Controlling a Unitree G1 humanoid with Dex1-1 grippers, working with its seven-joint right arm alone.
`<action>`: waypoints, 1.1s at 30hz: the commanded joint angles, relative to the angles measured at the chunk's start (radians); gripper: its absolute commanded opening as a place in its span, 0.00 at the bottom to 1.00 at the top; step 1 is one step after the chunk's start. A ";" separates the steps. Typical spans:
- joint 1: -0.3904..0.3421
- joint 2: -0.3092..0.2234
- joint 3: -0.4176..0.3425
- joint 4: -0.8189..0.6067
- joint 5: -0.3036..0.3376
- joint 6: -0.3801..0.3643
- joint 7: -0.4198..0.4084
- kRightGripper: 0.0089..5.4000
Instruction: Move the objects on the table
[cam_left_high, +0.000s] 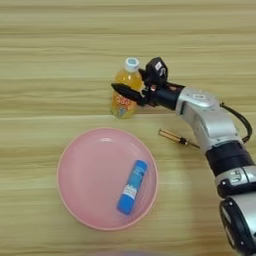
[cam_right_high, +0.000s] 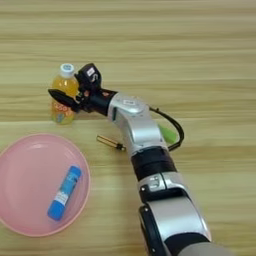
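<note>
Right arm enters from the 4 o'clock corner and reaches toward 10 o'clock across the table. Gripper sits at the small orange-drink bottle, which stands upright, white cap up, slightly toward 12 o'clock from picture centre in the left eye view. One black finger lies across the front of the bottle's body at label height; the second finger is behind the bottle, mostly hidden by it. Fingers are spread apart, the bottle between them; whether either one actually presses on the bottle cannot be told. Bottle base rests on the wood. Pink plate lies at 6 to 7 o'clock of the bottle, well apart from the gripper, flat on the table. Blue-and-white tube lies inside the plate, right of plate centre, long axis running from 1 o'clock to 7 o'clock. Thin screwdriver lies on the wood at 4 o'clock of the bottle, between plate rim and forearm, amber handle toward 10 o'clock, its tip end just short of the arm. Small green piece shows only in the right eye view, at 3 o'clock of the forearm, partly hidden by the arm and its black cable.
</note>
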 joint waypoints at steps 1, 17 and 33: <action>-0.089 0.009 0.004 -0.002 -0.015 -0.059 -0.022 0.65; -0.114 0.013 0.016 0.142 -0.059 -0.134 -0.033 0.65; -0.115 0.014 0.011 0.145 -0.064 -0.140 -0.024 0.91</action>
